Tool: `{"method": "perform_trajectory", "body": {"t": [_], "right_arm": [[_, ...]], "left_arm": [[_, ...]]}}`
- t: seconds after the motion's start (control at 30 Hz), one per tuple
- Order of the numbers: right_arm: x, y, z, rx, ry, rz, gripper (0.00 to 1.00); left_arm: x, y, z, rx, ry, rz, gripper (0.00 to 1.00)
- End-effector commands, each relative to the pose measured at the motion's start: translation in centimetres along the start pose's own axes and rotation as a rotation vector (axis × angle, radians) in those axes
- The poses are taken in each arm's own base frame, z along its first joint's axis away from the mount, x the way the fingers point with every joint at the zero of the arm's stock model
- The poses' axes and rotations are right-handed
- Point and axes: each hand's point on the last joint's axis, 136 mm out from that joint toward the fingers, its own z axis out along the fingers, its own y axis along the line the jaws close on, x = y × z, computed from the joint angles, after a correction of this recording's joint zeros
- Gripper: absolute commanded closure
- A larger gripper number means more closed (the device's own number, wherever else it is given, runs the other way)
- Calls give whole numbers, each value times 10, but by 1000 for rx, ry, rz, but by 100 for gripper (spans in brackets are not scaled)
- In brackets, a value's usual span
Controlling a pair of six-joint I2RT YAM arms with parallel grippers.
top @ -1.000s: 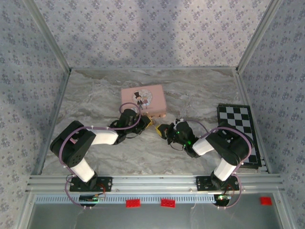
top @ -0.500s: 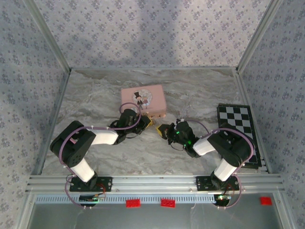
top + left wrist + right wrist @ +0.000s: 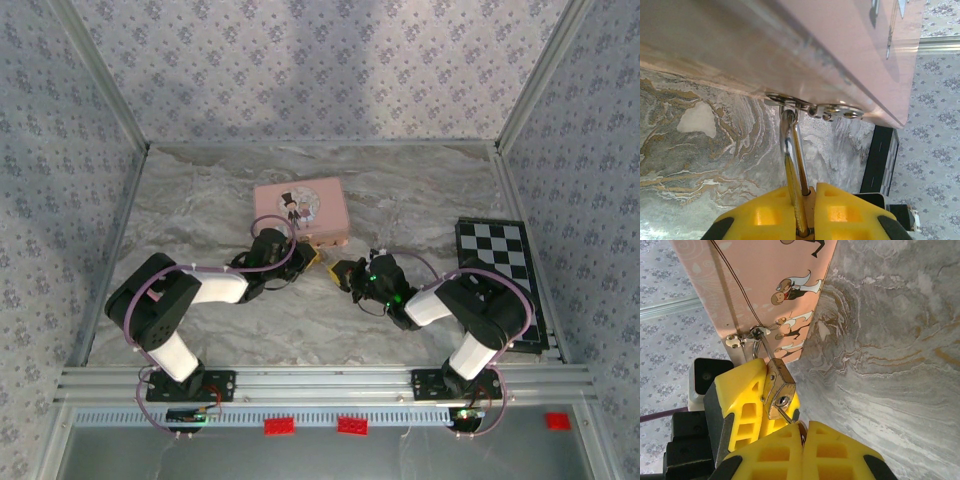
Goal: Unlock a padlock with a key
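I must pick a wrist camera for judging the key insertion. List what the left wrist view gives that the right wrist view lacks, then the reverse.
Left wrist: the chessboard's edge past the pink tin. Right wrist: the padlock's brass body, the key at its keyhole, pinched by the shut right gripper, and the tin's cartoon couple. Both: the shackle hanging from the tin's hasp, the left gripper clamped on the padlock, the marble table.

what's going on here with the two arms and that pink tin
The left gripper is clamped on the small brass padlock, which hangs by its shackle from the hasp of the pink tin. The right gripper pinches the key, its tip at the keyhole. The shackle looks closed, so the lock is not yet open.
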Motion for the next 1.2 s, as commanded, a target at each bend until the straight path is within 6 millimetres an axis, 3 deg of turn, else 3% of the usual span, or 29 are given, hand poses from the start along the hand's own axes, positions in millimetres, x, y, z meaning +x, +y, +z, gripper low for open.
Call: {"method": "perform_trajectory", "body": {"t": [0.0, 0.53, 1.17], "right_arm": [[-2, 6, 4, -18, -13, -15, 100], [-3, -3, 5, 3, -25, -8, 100], [-8, 6, 3, -26, -45, 0, 100]], "left_arm": [[25, -13, 0, 51, 103, -2, 100], [25, -14, 0, 55, 99, 0, 100], [29, -13, 0, 51, 106, 4, 100]]}}
